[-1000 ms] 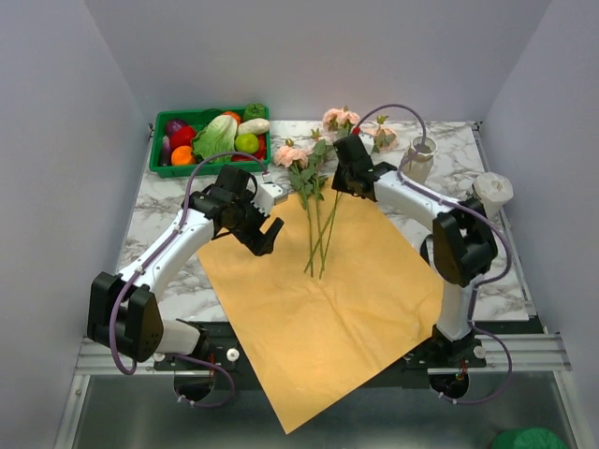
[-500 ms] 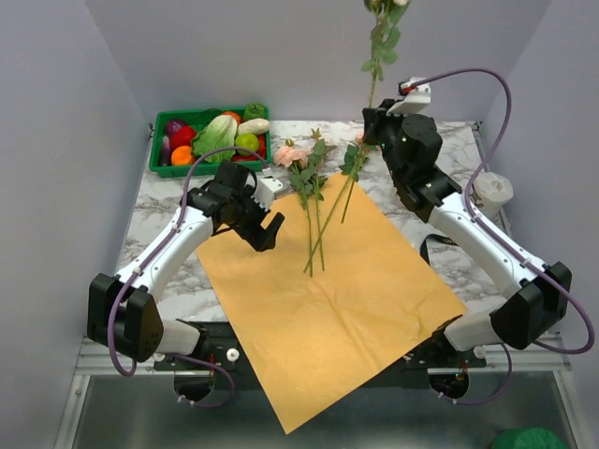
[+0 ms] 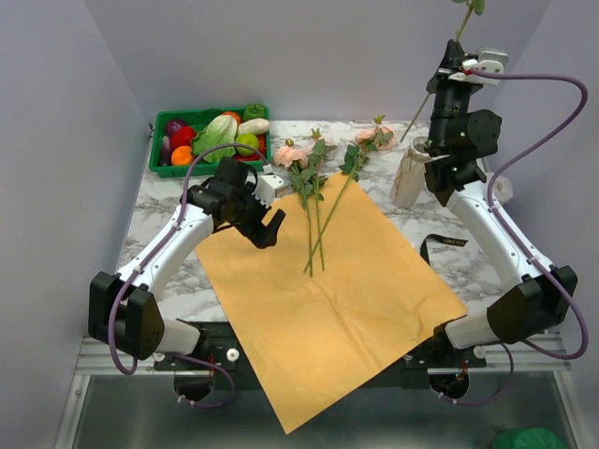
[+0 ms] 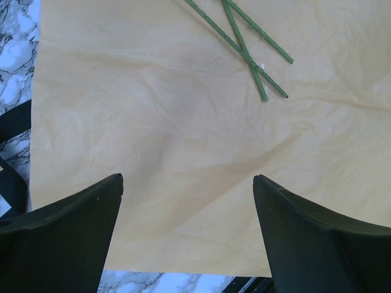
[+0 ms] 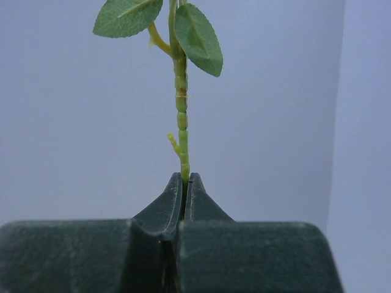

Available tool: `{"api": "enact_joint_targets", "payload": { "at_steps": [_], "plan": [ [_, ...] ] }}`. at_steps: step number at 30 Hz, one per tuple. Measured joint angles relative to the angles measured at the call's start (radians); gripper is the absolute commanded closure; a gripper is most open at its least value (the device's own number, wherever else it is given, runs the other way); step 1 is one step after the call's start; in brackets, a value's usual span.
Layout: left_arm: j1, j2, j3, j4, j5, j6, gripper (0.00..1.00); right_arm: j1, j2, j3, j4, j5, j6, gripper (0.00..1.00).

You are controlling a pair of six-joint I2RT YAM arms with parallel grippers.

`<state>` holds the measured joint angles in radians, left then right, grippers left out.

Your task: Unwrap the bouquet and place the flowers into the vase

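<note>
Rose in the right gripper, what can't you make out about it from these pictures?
Bloom: cut off by the top edge, top and right wrist views.
Stem below the right gripper: hidden by the gripper itself, right wrist view.
Stem end relative to the vase mouth: too small, top view.

Right claw pinching a stem high above the vase, left claw gaping wide, hovering well left of it.
</note>
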<state>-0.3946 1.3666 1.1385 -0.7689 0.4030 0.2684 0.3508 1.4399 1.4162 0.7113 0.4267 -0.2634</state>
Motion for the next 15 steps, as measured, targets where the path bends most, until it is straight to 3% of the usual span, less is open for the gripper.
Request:
{"api": "enact_joint_targets", "payload": {
  "at_steps": [15],
  "plan": [
    [0.001,0.0,-0.018,0.001,0.003,0.001,0.05,-0.006,0.002,-0.012,0.09,0.033,-0.143,0.99]
  ]
}}
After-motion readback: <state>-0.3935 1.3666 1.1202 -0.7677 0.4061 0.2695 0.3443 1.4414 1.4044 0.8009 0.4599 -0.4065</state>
